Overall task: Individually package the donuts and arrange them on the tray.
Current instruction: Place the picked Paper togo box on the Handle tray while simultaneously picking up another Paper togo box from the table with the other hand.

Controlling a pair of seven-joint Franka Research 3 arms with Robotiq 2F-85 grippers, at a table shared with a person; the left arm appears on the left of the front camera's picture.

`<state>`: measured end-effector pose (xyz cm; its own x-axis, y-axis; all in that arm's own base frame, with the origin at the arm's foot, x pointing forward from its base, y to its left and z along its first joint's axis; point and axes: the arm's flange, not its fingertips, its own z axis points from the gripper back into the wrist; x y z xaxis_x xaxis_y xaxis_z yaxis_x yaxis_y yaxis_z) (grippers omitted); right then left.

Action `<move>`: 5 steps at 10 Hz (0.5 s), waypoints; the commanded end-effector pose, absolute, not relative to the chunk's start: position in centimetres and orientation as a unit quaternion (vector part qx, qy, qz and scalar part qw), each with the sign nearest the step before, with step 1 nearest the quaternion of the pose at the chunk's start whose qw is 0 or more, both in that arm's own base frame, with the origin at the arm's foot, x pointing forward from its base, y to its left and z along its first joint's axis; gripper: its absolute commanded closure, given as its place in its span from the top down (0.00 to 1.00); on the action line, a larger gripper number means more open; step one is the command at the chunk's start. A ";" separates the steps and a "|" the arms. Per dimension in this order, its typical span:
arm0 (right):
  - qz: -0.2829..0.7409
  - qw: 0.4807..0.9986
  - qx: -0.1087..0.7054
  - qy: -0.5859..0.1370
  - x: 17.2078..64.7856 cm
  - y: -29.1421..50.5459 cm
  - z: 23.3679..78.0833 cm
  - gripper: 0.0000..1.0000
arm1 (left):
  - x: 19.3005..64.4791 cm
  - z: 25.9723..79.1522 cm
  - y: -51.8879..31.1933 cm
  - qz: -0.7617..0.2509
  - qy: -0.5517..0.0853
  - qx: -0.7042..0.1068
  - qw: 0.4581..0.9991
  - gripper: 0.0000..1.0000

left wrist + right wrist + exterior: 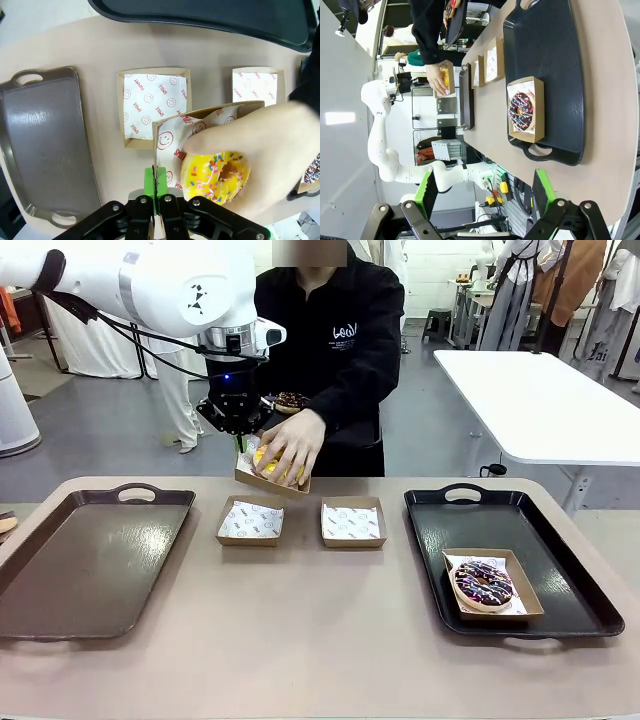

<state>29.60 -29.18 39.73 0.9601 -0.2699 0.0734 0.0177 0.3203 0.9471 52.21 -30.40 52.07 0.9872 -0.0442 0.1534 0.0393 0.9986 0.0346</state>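
My left gripper [240, 445] is shut on the left edge of a paper-lined cardboard box [272, 483] and holds it tilted above the table. A person's hand [292, 443] presses a yellow sprinkled donut [266, 464] into that box. The left wrist view shows the green pads [149, 184] pinching the box wall [170, 145], with the yellow donut [217, 177] under the hand [272, 155]. A chocolate donut with purple-white sprinkles [484, 585] lies boxed on the black tray [560, 580]. My right gripper [485, 192] is open with nothing in it, off the table's end beyond the black tray [555, 60].
Two empty lined boxes [251, 520] [352, 522] sit mid-table. An empty brown tray [90, 560] lies at the left. Behind the held box, another dark donut [291, 400] shows by the person's body. A white table [540, 400] stands behind at the right.
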 end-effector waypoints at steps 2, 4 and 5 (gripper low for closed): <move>-0.092 0.804 0.577 -0.110 29.6 -29.1 39.7 1.00 | 51.8 52.3 -30.1 -0.020 -0.079 0.016 0.997 0.00; -0.092 0.804 0.577 -0.110 29.6 -29.1 39.7 1.00 | 51.8 52.3 -30.1 -0.020 -0.079 0.016 0.997 0.00; -0.092 0.804 0.577 -0.110 29.6 -29.1 39.7 1.00 | 51.8 52.3 -30.1 -0.020 -0.079 0.016 0.997 0.00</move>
